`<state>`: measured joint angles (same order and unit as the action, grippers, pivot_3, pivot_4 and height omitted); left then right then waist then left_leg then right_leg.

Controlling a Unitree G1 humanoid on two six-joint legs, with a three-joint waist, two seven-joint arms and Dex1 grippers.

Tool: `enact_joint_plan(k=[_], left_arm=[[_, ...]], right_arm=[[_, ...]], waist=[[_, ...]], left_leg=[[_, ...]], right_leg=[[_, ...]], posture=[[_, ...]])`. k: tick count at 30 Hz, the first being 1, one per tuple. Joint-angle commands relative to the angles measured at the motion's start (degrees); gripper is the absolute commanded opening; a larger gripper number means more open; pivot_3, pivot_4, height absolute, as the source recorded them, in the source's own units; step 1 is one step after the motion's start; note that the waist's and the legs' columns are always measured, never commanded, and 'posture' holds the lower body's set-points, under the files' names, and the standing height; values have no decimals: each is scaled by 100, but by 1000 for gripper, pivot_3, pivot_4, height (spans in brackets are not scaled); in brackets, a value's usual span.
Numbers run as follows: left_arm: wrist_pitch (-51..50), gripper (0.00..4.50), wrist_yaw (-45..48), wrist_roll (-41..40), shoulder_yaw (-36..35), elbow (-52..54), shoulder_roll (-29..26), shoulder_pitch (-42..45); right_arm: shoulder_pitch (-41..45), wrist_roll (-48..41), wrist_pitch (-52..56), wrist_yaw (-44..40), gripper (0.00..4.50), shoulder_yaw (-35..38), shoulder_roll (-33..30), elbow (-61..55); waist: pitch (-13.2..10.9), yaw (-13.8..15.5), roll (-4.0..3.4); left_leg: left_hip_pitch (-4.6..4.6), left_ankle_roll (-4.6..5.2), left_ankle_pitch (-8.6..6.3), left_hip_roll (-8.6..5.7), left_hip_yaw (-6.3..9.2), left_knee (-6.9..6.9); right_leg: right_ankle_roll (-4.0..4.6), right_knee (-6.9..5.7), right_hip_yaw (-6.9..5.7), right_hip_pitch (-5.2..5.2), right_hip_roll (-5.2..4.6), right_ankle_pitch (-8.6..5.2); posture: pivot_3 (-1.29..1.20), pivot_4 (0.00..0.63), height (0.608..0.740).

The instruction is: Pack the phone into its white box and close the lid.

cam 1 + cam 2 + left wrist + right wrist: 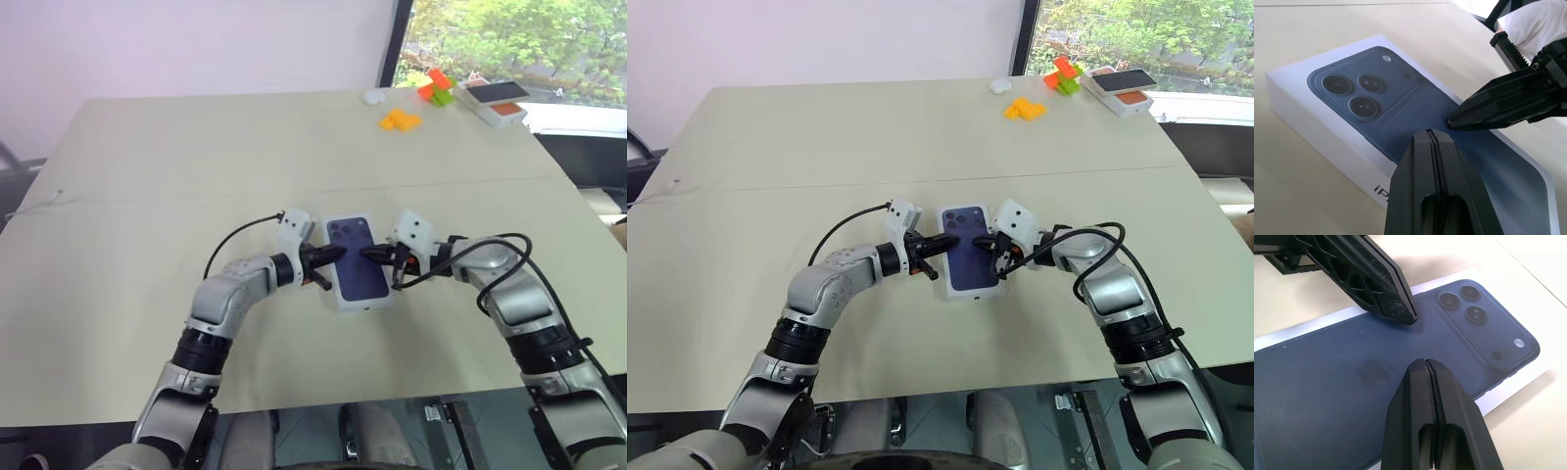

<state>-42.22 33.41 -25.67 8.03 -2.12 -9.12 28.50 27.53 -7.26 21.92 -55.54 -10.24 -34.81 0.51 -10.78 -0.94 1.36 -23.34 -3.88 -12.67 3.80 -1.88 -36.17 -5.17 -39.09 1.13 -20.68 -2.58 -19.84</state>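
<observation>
The lid [356,262] is sitting on the white box in the near middle of the table [147,196], its top showing a dark-blue phone picture. Stiff, light and smooth, it is probably best pressed flat from above. Both the left gripper [339,255] and right gripper [366,253] are closed, empty, tips over it.

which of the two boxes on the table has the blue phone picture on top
The white box between the two end effectors, near the table's front edge. The small orange-and-white box at the far right corner has a dark top with an orange patch instead.
</observation>
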Motion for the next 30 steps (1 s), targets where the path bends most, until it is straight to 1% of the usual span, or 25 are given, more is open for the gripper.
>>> enact_joint_plan(k=[1, 4, 6, 8, 10, 13, 14, 15, 16, 20, 21, 26, 30], left_arm=[[-198, 0, 12, -108, -247, 330, -234, -82], [-466, 0, 121, -328, -577, 945, -759, -148], [-643, 0, 310, -477, -838, 1323, -1268, -247], [-750, 0, 468, -651, -1147, 1525, -1687, -362], [-827, 0, 556, -764, -1362, 1584, -1970, -480], [-703, 737, 722, -867, -1696, 1658, -2285, -770], [-610, 1303, 746, -871, -1788, 1699, -2360, -880], [-566, 1643, 813, -896, -1874, 1749, -2446, -1033], [-488, 2251, 886, -897, -1929, 1802, -2523, -1179], [-150, 4256, 1173, -940, -2202, 2008, -2759, -1653], [-61, 4446, 1235, -930, -2273, 2004, -2835, -1770], [511, 4446, 1567, -786, -2612, 1690, -3224, -2268], [656, 4446, 1723, -829, -2983, 1485, -3492, -2601]], right_arm=[[230, -259, 125, -31, 27, 303, -22, -28], [375, -557, 297, -125, 27, 536, -72, -18], [414, -650, 238, -212, 27, 669, -147, 76], [406, -665, 81, -331, 27, 721, -213, 174], [415, -793, 182, -501, 27, 755, -264, 237], [379, -882, -49, -729, 753, 822, -321, 232], [364, -902, -157, -770, 1329, 856, -324, 251], [339, -862, -391, -779, 1677, 886, -330, 309], [312, -792, -655, -790, 2283, 900, -346, 384], [206, -870, -1148, -1045, 4317, 1025, -437, 573], [245, -915, -1159, -1077, 4464, 1075, -463, 640], [447, -911, -1351, -1212, 4464, 1216, -678, 1024], [461, -960, -1386, -1333, 4464, 1325, -865, 1184]], waist=[[0, -14, 0], [-4, -26, -1], [-5, -20, -1], [-6, -8, -3], [-6, 10, -3], [-7, 10, -3], [-7, 7, -3], [-7, 4, -2], [-7, 2, -2], [-8, 5, -3], [-8, 0, -3], [-9, -9, -5], [-10, -9, -5]], left_leg=[[0, 0, 0, 0, 1, 2], [-7, -1, 0, 3, 0, 9], [-10, -1, 1, 4, -1, 15], [-13, -2, 0, 4, -3, 20], [-14, -1, 0, 4, -6, 19], [-14, 2, -2, 2, -10, 16], [-14, 3, -2, 2, -11, 16], [-14, 3, -2, 3, -12, 17], [-14, 2, -2, 4, -11, 17], [-15, 2, -2, 5, -11, 19], [-14, 3, -2, 5, -13, 19], [-14, 4, -3, 5, -18, 19], [-14, 6, -4, 7, -20, 24]], right_leg=[[0, 0, 0, -1, 0, 0], [0, 0, 2, -14, 3, 0], [0, 0, 4, -20, 4, 0], [0, 3, 4, -25, 2, -1], [0, 9, 4, -23, 0, -1], [0, 13, 5, -21, -4, -1], [0, 12, 6, -21, -4, -1], [0, 12, 7, -22, -5, -1], [0, 12, 6, -23, -3, -1], [1, 12, 7, -24, -3, -1], [1, 12, 7, -24, -4, -1], [3, 12, 11, -26, -7, -1], [5, 11, 12, -32, -8, -2]], posture=[[0, 150, 740], [0, 150, 740], [0, 150, 740], [0, 150, 740], [0, 150, 740], [0, 150, 740], [0, 150, 740], [0, 150, 740], [0, 150, 740], [0, 150, 740], [0, 150, 740], [0, 150, 740], [0, 150, 740]])
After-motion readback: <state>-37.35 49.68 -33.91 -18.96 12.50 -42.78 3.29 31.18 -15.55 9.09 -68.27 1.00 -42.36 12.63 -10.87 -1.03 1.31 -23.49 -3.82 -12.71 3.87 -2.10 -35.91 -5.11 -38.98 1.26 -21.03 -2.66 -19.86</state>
